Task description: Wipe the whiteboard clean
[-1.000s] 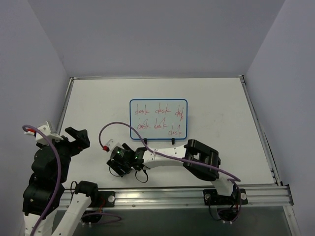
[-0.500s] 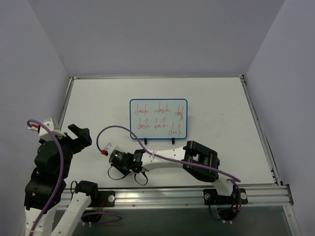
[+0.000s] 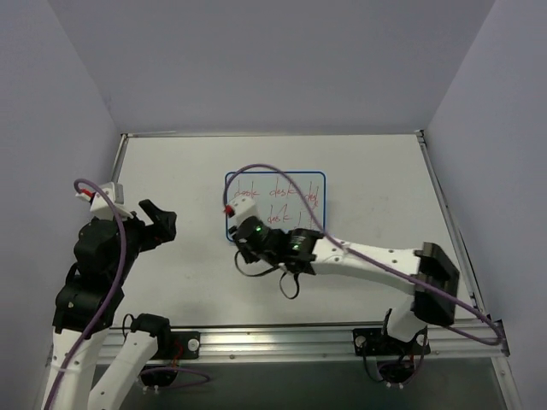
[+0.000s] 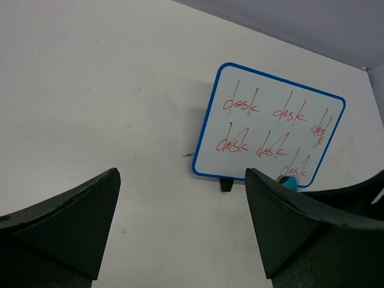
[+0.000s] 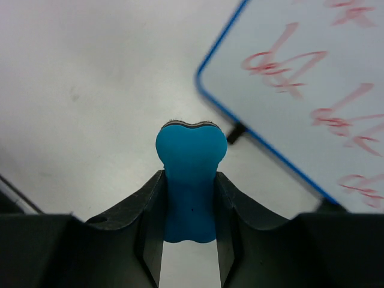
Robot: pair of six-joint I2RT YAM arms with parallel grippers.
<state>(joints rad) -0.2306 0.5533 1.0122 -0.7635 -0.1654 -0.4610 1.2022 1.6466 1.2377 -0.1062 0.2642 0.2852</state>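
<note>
Whiteboard point(image 3: 269, 198), lower edge hidden overhead by right gripper point(image 5: 191, 186) clamping eraser point(image 5: 191, 150).

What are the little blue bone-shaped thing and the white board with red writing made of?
The eraser: likely moulded plastic or dense foam, smooth matte blue; a thin layered dark strip along its far edge suggests a felt pad. The whiteboard: smooth white wipe-clean face, probably coated sheet, carrying red marker strokes; thin blue rounded frame looks like plastic.
</note>
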